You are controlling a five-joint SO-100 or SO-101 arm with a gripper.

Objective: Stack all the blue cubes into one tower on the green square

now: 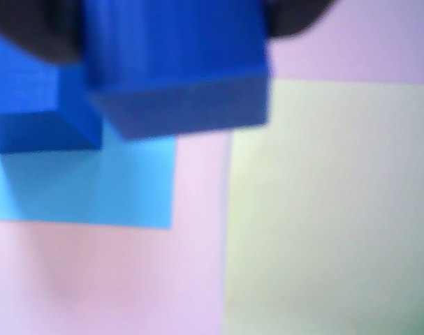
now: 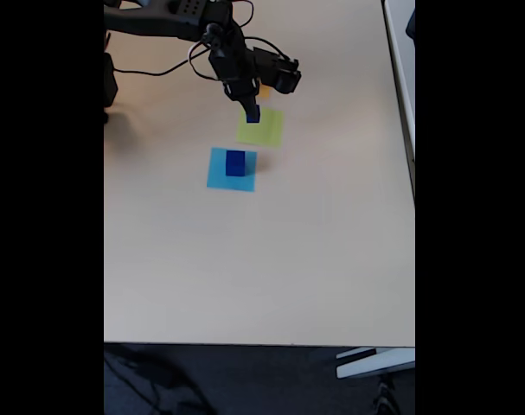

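In the fixed view my gripper (image 2: 252, 111) hangs over the far-left part of the green square (image 2: 261, 127), shut on a small blue cube (image 2: 252, 113). The wrist view shows that held cube (image 1: 177, 66) close up and blurred at the top, with the green square (image 1: 330, 209) below to the right. A second, larger blue cube (image 2: 235, 162) rests on the light-blue paper square (image 2: 231, 169). In the wrist view this cube (image 1: 30, 98) sits at the left edge on the light-blue paper (image 1: 93, 188).
An orange-yellow paper square (image 2: 264, 90) peeks out behind the gripper. The beige table (image 2: 262, 259) stretches wide toward its front edge. The arm's body and cables (image 2: 171, 26) occupy the top left.
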